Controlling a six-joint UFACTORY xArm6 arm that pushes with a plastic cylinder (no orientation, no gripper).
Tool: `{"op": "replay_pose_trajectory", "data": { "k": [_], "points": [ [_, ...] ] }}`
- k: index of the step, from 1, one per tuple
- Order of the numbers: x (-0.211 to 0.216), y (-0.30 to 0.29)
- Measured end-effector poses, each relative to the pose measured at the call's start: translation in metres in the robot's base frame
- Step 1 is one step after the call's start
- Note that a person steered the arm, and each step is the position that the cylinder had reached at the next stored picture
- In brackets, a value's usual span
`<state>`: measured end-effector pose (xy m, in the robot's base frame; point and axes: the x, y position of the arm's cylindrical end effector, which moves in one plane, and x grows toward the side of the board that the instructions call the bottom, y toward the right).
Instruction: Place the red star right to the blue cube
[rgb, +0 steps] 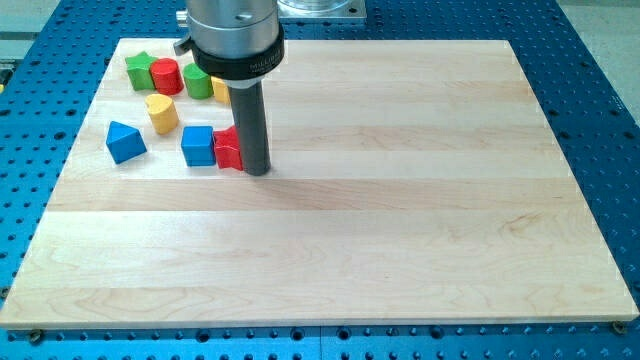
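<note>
The rod came down from the arm's grey housing at the view's top, and my tip (257, 172) rested on the wooden board (400, 230) just to the view's right of the red star (229, 149); the rod had no jaws and held nothing, and it stood so close against the star that the two seemed to touch, though the rod hid the star's right-hand side and I could not be sure; the red star sat directly against the right face of the blue cube (198, 146), the pair side by side in the board's upper left region; further to the view's left, apart from the cube, lay a blue triangular block (125, 141); above the cube sat a yellow block (161, 113) of rounded, heart-like form; along the top edge were a green star (140, 71), a red cylinder (165, 76) and a green block (197, 81), close together, with a second yellow block (221, 90) mostly hidden behind the rod.
</note>
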<state>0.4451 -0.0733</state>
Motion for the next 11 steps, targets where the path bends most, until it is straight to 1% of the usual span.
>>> {"op": "replay_pose_trajectory", "data": {
  "k": [1, 2, 3, 5, 7, 8, 9, 10, 11],
  "points": [
    [0.026, 0.056],
    [0.061, 0.145],
    [0.078, 0.173],
    [0.084, 0.200],
    [0.076, 0.195],
    [0.076, 0.147],
    [0.078, 0.178],
    [0.079, 0.256],
    [0.079, 0.280]
  ]
}}
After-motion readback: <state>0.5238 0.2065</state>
